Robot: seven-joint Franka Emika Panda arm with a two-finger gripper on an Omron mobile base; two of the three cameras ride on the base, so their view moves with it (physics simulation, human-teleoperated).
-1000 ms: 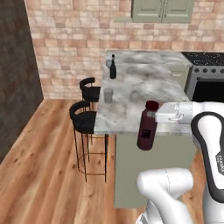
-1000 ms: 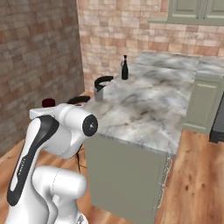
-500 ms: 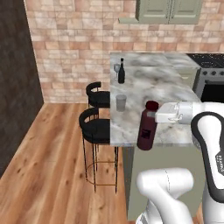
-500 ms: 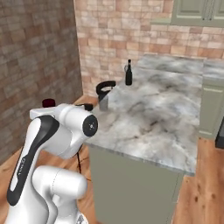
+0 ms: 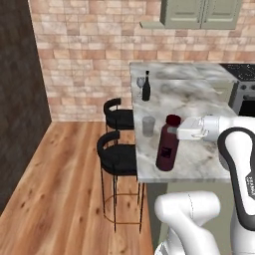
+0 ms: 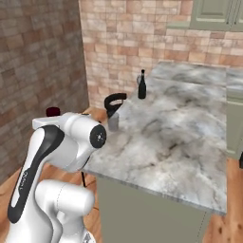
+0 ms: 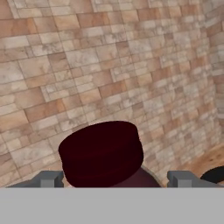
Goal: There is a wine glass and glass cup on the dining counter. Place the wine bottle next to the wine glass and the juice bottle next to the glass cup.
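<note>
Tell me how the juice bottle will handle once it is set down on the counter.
The juice bottle, held upright by the end effector, looks rigid and stout, so it should probably stand steadily. Its smooth round body might roll if tipped. Weight cannot be judged here.
</note>
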